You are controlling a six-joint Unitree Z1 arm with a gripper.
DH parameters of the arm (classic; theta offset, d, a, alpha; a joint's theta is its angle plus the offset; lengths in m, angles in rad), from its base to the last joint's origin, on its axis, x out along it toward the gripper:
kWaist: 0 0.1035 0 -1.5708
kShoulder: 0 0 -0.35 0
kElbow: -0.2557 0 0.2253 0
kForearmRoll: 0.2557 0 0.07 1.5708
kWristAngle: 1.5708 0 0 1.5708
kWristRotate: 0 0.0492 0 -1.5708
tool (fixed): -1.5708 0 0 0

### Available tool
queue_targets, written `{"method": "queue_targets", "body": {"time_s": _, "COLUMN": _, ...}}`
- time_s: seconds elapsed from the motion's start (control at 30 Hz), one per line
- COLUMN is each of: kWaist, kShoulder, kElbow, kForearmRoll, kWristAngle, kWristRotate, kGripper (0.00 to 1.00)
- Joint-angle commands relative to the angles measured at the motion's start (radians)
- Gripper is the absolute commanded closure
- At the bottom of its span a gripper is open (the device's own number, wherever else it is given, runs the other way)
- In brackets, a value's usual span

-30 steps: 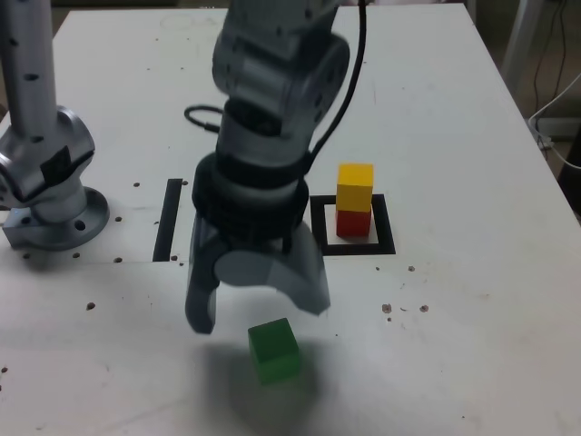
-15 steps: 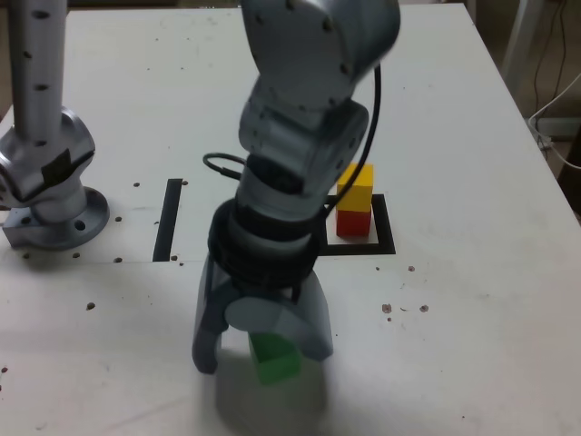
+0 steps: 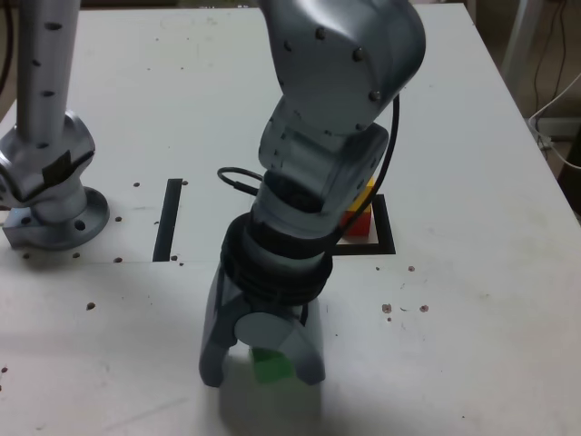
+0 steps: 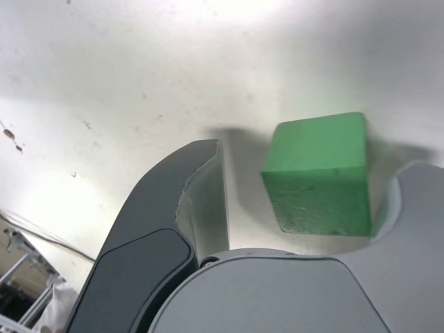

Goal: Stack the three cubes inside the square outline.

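Observation:
The green cube (image 3: 270, 366) (image 4: 319, 170) rests on the white table near its front edge. My gripper (image 3: 260, 374) (image 4: 312, 159) is lowered around it, one finger on each side. In the wrist view one finger (image 4: 187, 187) stands a clear gap away from the cube, and the other finger sits right against its opposite face. The jaws are still open. Behind my arm, the yellow cube (image 3: 366, 193) sits on the red cube (image 3: 357, 221) inside the square outline (image 3: 386, 238); both are mostly hidden by the arm.
The arm's grey base (image 3: 45, 182) stands at the exterior view's left. A single black strip (image 3: 168, 220) lies between the base and the outline. Small dark specks dot the table (image 3: 472, 300). The table's right edge borders cables on the floor.
My gripper came down from above the table until its fingers straddle the green cube, and the jaws have narrowed toward it. The cubes have not moved.

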Motion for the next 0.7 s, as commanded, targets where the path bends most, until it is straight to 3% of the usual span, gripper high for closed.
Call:
{"method": "queue_targets", "body": {"time_s": 0.0, "kWaist": -0.004, "kShoulder": 0.004, "kElbow": -0.005, "kForearmRoll": -0.008, "kWristAngle": 0.012, "kWristRotate": 0.005, "kGripper": 0.72}}
{"method": "queue_targets", "body": {"time_s": 0.67, "kWaist": -0.004, "kShoulder": -0.005, "kElbow": -0.005, "kForearmRoll": 0.008, "kWristAngle": 0.025, "kWristRotate": 0.011, "kGripper": 0.72}}
